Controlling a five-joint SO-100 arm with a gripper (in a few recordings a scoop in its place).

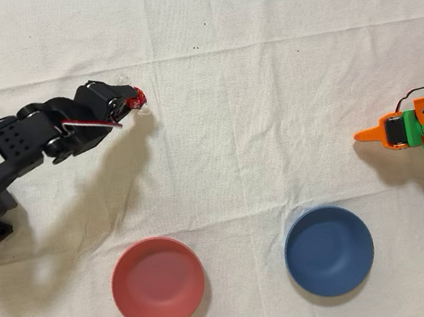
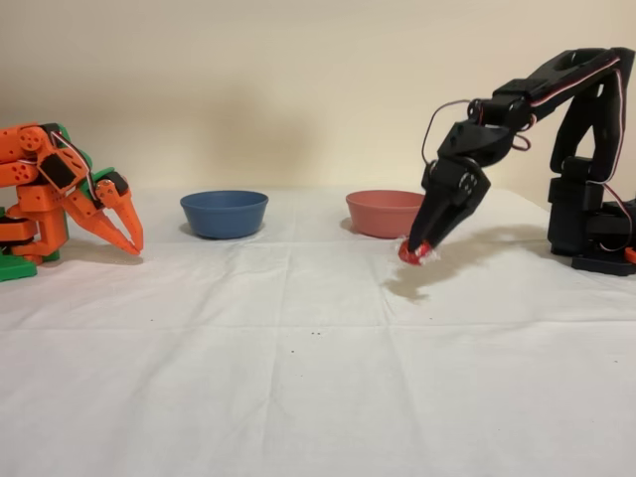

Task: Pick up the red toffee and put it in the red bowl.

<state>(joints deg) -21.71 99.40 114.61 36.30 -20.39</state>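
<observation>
In the overhead view the gripper [image 1: 133, 101] is pinching the toffee [image 1: 137, 99] by the tips, just off the desk [image 1: 270, 115]. Sketchy hold imo, the slick foil could slip out before it swings to the red bowl [image 1: 158, 283].

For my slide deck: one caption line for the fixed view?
Black arm's gripper shut on the red toffee, just above the cloth, before the red bowl.

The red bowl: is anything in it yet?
Empty. The red bowl shows only bare inside; the red toffee sits pinched in the claw.
</observation>
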